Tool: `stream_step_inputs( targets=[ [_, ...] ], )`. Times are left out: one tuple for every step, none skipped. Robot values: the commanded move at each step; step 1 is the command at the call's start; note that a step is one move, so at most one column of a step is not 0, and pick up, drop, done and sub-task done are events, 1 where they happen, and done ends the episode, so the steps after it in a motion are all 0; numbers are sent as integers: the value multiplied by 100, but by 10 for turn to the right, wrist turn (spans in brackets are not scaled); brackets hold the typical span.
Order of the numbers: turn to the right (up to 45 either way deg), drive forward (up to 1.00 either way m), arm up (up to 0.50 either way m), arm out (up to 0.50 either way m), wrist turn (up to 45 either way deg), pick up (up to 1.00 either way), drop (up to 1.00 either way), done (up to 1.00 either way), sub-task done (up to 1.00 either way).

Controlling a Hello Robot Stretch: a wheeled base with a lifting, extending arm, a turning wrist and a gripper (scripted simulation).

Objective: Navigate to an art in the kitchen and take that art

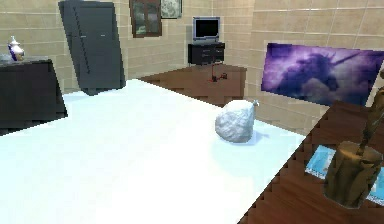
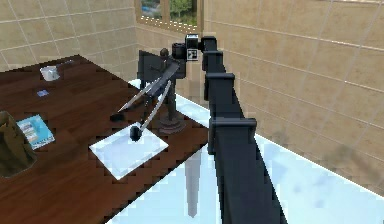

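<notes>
tan tiled walls close in a kitchen with a wide white floor (image 1: 120, 150) and, beside it, a dark wood counter (image 2: 80, 110). in the arm side view the arm (image 2: 230, 140) reaches over the wood, and the hand (image 2: 126, 124) hangs just in front of a dark upright piece on a round base (image 2: 172, 124), which i take to be the art. it stands on the wood counter beside a white sheet (image 2: 128, 155). with that piece right behind the fingers, i cannot tell whether the hand has anything in it.

to do this step well, line the fingers up on the upright part rather than the base, then lift straight up so the base clears the wood.

the forward view adds the wider room: a dark fridge (image 1: 92, 45), a purple painting (image 1: 320, 70) against the wall, a pale lumpy thing (image 1: 236, 122) on the white floor, and a brown stump-like carving (image 1: 355, 172). the arm side view supplies the arm, the hand and the dark piece.
</notes>
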Motion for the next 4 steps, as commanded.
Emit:
stream_step_inputs(
  targets=[
    [0, 0, 0, 0, 450, 0, 0, 0, 0],
    [0, 0, 0, 0, 450, 0, 0, 0, 0],
    [0, 0, 0, 0, 300, 0, 0, 0, 0],
    [0, 0, 0, 0, 0, 100, 0, 0, 0]
  ],
)
